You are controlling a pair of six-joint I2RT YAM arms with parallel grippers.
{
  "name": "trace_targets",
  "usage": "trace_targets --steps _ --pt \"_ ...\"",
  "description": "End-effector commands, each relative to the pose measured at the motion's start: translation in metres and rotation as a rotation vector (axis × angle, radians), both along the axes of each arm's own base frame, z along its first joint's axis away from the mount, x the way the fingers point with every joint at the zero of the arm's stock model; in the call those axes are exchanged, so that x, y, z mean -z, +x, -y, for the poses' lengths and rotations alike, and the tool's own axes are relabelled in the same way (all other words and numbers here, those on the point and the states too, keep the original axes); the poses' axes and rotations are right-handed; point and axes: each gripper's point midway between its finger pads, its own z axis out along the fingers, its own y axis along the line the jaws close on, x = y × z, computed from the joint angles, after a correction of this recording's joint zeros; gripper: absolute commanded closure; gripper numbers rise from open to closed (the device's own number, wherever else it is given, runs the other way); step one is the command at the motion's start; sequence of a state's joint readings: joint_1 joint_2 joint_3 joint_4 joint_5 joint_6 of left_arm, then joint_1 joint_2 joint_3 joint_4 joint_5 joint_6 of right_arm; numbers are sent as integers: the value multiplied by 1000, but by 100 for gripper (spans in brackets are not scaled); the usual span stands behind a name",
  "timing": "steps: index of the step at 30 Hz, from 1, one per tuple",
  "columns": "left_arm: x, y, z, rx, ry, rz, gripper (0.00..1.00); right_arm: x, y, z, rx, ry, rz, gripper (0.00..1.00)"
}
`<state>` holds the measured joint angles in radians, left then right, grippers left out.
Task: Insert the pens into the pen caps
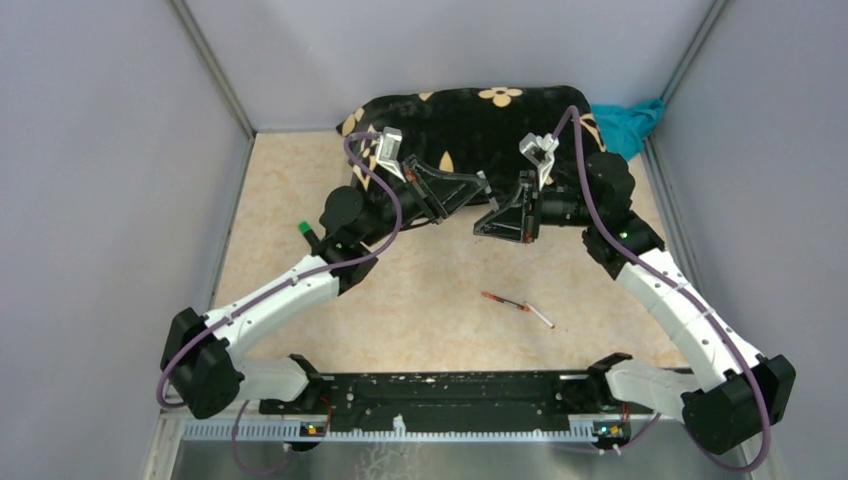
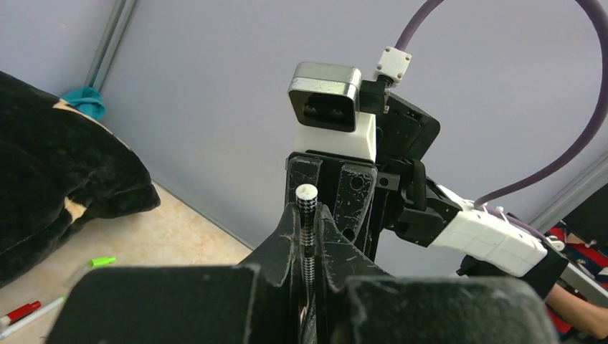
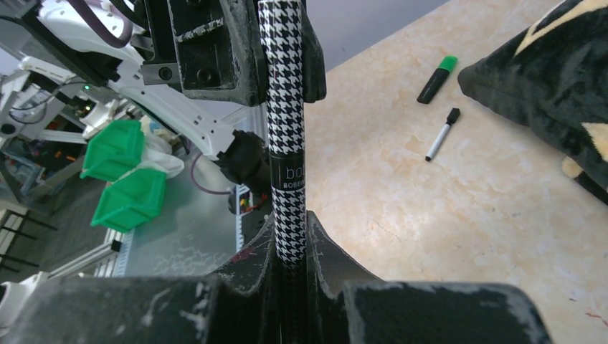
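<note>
While they stood tip to tip, the left gripper (image 2: 308,218) and right gripper (image 3: 290,240) each clamped an end of one houndstooth pen (image 3: 285,86), stretched between their fingertips; a green-ended marker (image 3: 437,79) lay beyond.

Cushion (image 1: 470,120) at back of table (image 1: 450,290), pens (image 1: 505,301) before it, marker (image 1: 304,229) to the left

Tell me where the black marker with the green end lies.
The black marker lies on the table, left in the top view, beside the left arm's elbow; a white pen and the black cushion are nearest.
</note>
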<state>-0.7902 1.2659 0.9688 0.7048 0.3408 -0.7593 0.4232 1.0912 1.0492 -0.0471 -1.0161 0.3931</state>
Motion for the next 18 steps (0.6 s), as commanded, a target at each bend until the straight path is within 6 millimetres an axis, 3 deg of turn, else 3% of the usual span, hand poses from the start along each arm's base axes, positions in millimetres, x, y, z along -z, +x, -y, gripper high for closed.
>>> trace_targets --steps 1,6,9,14,18 --pt "109 -72 40 383 284 -229 100 -91 31 1 152 118 362 100" --pt "108 -66 44 370 279 -230 100 -85 32 0 143 105 362 100" --pt "88 -49 37 269 212 -225 96 -69 22 -1 91 89 340 100" --pt "31 -24 13 97 83 -165 50 -32 -2 1 -16 53 318 100" --pt "-2 -21 -8 -3 34 -87 26 -6 -14 7 -50 32 286 100"
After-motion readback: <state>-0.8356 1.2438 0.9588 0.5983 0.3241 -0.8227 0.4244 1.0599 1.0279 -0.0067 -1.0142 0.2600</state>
